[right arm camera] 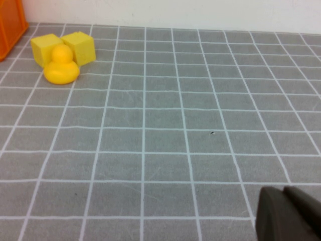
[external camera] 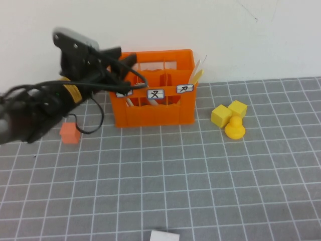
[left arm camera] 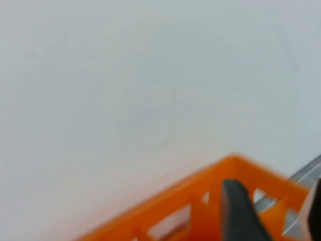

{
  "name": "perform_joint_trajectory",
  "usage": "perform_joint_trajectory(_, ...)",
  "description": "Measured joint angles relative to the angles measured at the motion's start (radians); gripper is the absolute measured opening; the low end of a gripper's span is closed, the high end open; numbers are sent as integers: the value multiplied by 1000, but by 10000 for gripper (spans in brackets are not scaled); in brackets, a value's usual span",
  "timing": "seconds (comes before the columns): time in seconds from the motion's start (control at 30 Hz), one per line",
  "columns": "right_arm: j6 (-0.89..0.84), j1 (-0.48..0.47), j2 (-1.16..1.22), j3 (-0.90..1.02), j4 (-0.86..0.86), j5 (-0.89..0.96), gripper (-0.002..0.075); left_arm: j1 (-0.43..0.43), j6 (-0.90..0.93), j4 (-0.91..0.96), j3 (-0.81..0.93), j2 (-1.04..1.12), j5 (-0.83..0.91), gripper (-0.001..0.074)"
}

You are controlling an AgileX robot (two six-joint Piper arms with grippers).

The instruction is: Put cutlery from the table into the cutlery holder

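Cutlery holder (external camera: 155, 108) on bench (external camera: 200, 175), left tool (external camera: 128, 63) fingers apart over its left rim, arm reaching in level, right tool (right arm camera: 288, 216) low over bench, shut and empty

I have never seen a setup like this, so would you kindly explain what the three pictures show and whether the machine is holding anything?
This is a robot with two arms, each ending in a two-fingered hand. The high view looks down from a raised camera on the robot's side; the other two come from cameras on each wrist. On the grey gridded table stands an orange cutlery holder, a crate with compartments and three labels, with pale sticks poking out at its right end. The left hand is over the crate's left end, open, and nothing shows between its fingers. The right hand sits low over bare table, seen only at the edge of its own camera. Also there: a small orange cube, two yellow cubes and a yellow duck.
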Motion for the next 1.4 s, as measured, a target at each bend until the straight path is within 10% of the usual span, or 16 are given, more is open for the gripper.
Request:
perform_joint_trajectory(0.27, -4, 0, 0, 0, 0, 0, -3, 62, -64, 253, 222, -351, 50, 20)
perform_joint_trajectory(0.83, -6, 0, 0, 0, 0, 0, -3, 178, -759, 1002, 483, -941, 197, 1)
perform_joint_trajectory(1.4, -10, 0, 0, 0, 0, 0, -3, 182, -1060, 1053, 700, -1435, 445, 0)
